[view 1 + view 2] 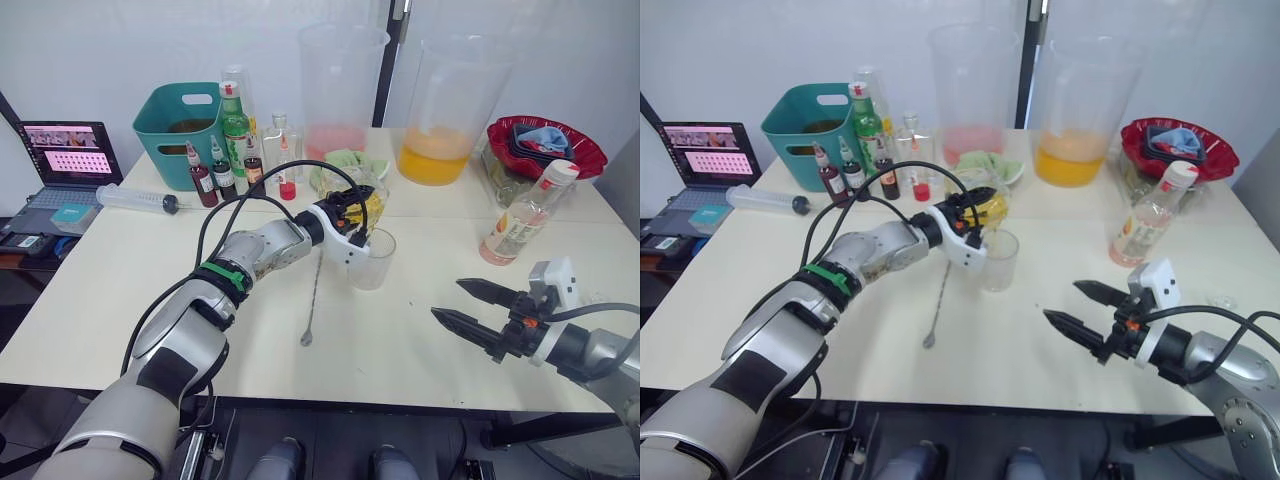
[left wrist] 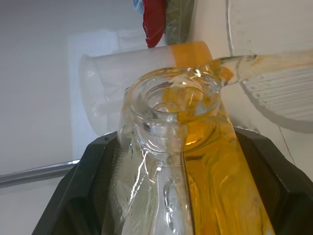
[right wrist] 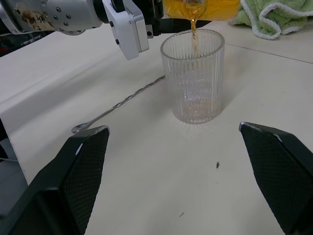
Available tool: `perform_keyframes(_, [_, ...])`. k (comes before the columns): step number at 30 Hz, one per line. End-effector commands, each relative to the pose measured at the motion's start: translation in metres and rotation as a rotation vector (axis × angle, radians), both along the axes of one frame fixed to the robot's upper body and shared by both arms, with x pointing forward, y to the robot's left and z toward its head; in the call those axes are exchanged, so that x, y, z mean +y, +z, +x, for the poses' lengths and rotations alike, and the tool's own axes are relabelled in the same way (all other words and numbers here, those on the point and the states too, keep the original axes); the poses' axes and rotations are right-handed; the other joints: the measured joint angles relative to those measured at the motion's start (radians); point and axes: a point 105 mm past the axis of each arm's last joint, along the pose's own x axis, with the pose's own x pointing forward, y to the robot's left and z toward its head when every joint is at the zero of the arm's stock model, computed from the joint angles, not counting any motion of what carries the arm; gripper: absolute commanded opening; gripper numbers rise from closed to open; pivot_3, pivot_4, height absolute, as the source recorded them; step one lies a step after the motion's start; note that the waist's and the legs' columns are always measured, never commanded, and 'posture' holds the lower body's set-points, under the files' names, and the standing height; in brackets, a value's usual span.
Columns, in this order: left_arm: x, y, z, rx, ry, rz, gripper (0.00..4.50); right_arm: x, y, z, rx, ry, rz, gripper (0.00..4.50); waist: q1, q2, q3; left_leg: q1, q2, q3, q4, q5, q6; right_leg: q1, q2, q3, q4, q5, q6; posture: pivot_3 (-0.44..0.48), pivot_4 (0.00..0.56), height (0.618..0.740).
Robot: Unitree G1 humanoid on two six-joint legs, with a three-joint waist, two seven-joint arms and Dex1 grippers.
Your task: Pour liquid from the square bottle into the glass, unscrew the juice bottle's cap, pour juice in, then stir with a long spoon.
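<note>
My left gripper (image 1: pixel 352 210) is shut on the square bottle (image 1: pixel 366 206), which it holds tilted over the glass (image 1: pixel 372 260). A thin yellow stream runs from the bottle's neck (image 2: pixel 168 105) into the ribbed glass (image 3: pixel 193 78). The long spoon (image 1: pixel 313 297) lies flat on the table just left of the glass, bowl toward the front edge. At the right stands the juice bottle (image 1: pixel 518 222), upright with pink liquid low down and its cap (image 1: pixel 560 172) on. My right gripper (image 1: pixel 448 299) hovers open and empty above the table, in front and to the right of the glass.
Two huge clear beakers (image 1: pixel 340 90) (image 1: pixel 450 110) stand at the back with pink and orange liquid. A teal basket (image 1: pixel 180 120), a green bottle (image 1: pixel 234 120), small sauce bottles (image 1: pixel 205 178) and a syringe (image 1: pixel 135 198) crowd the back left. A red bowl (image 1: pixel 545 145) sits back right.
</note>
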Motion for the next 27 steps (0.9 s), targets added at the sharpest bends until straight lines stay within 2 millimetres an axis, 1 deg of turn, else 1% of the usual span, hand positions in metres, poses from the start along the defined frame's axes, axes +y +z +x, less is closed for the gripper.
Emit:
perform_keyframes(1, [-0.010, 0.047, -0.007, -0.116, -0.056, -0.090, 2.81, 0.003, 0.008, 0.000, -0.029, 0.015, 0.012, 4.50, 0.000, 0.000, 0.000, 0.000, 0.000, 0.000, 0.000, 0.000, 0.000, 0.000, 0.000, 0.000, 0.000, 0.000, 0.000, 0.000, 0.150, 0.740])
perform_keyframes(8, [-0.007, 0.052, -0.007, -0.085, -0.052, -0.136, 2.81, 0.005, 0.008, 0.001, -0.028, 0.024, 0.010, 4.50, 0.000, 0.000, 0.000, 0.000, 0.000, 0.000, 0.000, 0.000, 0.000, 0.000, 0.000, 0.000, 0.000, 0.000, 0.000, 0.000, 0.150, 0.740])
perform_keyframes(14, [-0.005, 0.051, -0.009, -0.027, -0.060, -0.169, 2.81, 0.007, 0.010, 0.003, -0.027, 0.035, 0.008, 4.50, -0.001, 0.000, 0.000, 0.000, 0.000, 0.000, 0.000, 0.000, 0.000, 0.000, 0.000, 0.000, 0.000, 0.000, 0.000, 0.000, 0.150, 0.740])
perform_keyframes(16, [-0.002, 0.052, -0.008, 0.044, -0.057, -0.229, 2.81, 0.007, 0.010, 0.005, -0.030, 0.037, 0.001, 4.50, -0.001, 0.000, 0.000, 0.000, 0.000, 0.000, 0.000, 0.000, 0.000, 0.000, 0.000, 0.000, 0.000, 0.000, 0.000, 0.000, 0.150, 0.740])
perform_keyframes(19, [0.005, 0.050, -0.004, 0.105, -0.042, -0.274, 2.81, 0.006, 0.011, 0.008, -0.038, 0.036, -0.009, 4.50, -0.004, 0.000, 0.000, 0.000, 0.000, 0.000, 0.000, 0.000, 0.000, 0.000, 0.000, 0.000, 0.000, 0.000, 0.000, 0.000, 0.150, 0.740])
perform_keyframes(22, [0.015, 0.053, -0.001, 0.203, -0.027, -0.384, 2.81, 0.008, 0.012, 0.010, -0.037, 0.047, -0.005, 4.50, -0.008, 0.000, 0.000, 0.000, 0.000, 0.000, 0.000, 0.000, 0.000, 0.000, 0.000, 0.000, 0.001, 0.000, 0.000, 0.000, 0.150, 0.740])
perform_keyframes(27, [0.037, 0.055, 0.008, 0.503, 0.000, -0.677, 2.81, 0.011, 0.013, 0.012, -0.035, 0.073, -0.007, 4.50, -0.020, 0.000, 0.000, 0.000, 0.000, 0.000, 0.001, 0.000, 0.000, -0.001, 0.000, 0.000, 0.001, 0.000, 0.000, 0.000, 0.150, 0.740])
